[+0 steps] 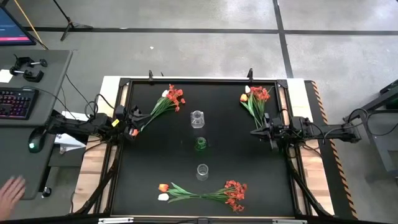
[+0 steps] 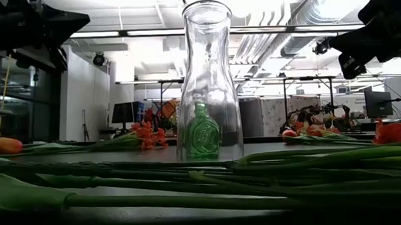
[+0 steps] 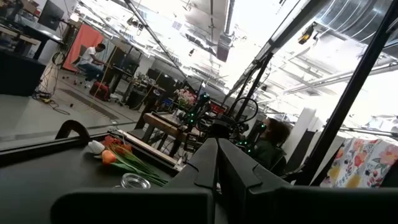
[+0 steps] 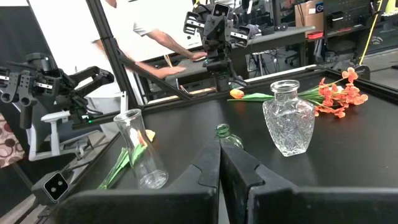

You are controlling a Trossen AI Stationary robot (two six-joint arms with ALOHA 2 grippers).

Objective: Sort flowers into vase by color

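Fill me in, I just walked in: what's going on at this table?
Nothing is being handled right now. The left gripper and right gripper wait shut at opposite table edges. Three empty vases line the middle: a cut-glass vase, a green vase and a clear vase. Three flower bunches lie unsorted on the table.

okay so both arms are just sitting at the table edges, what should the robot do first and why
Probably open the left gripper and reach for the flower bunch beside it. All three bunches lie flat on the table; the clear vase, green vase and tall vase hold nothing. The right gripper waits, shut, near another bunch.
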